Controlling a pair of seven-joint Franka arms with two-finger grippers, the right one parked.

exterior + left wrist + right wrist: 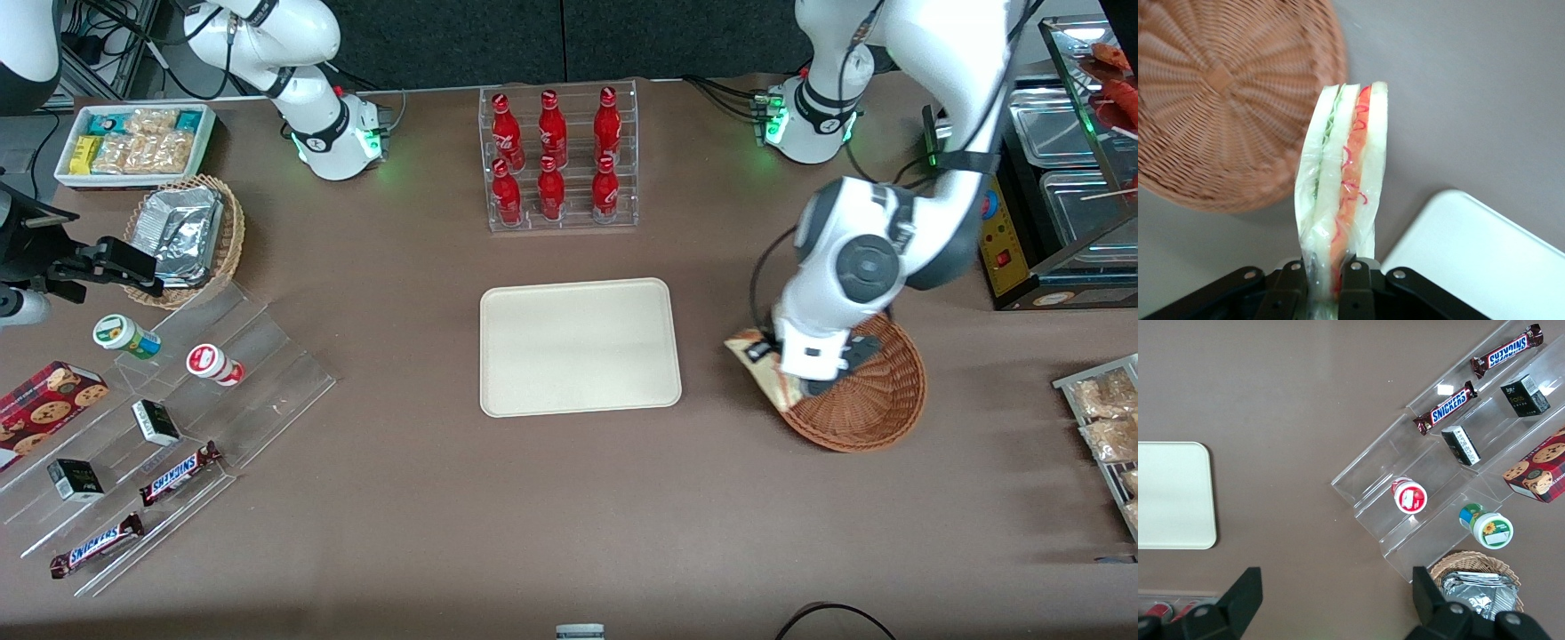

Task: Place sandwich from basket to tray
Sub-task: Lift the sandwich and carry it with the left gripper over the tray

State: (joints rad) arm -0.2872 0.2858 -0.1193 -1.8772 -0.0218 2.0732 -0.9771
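Note:
My left gripper [1331, 280] is shut on the sandwich [1345, 167], a wrapped wedge of white bread with orange, red and green filling. It hangs in the air, clear of the reddish-brown wicker basket [1218, 100], with a corner of the cream tray [1485, 260] close beside it. In the front view the gripper [761, 350] sits over the basket's [880, 400] rim on the side nearest the tray [578, 347]. The sandwich [775, 387] sticks out from under the wrist there. The basket looks empty in the wrist view.
A clear rack of red bottles [558, 160] stands farther from the front camera than the tray. Toward the parked arm's end are a stepped acrylic shelf [267, 356] with snacks, a tan basket with foil [187, 236] and a white bin [133, 142]. A metal display case [1067, 178] stands at the working arm's end.

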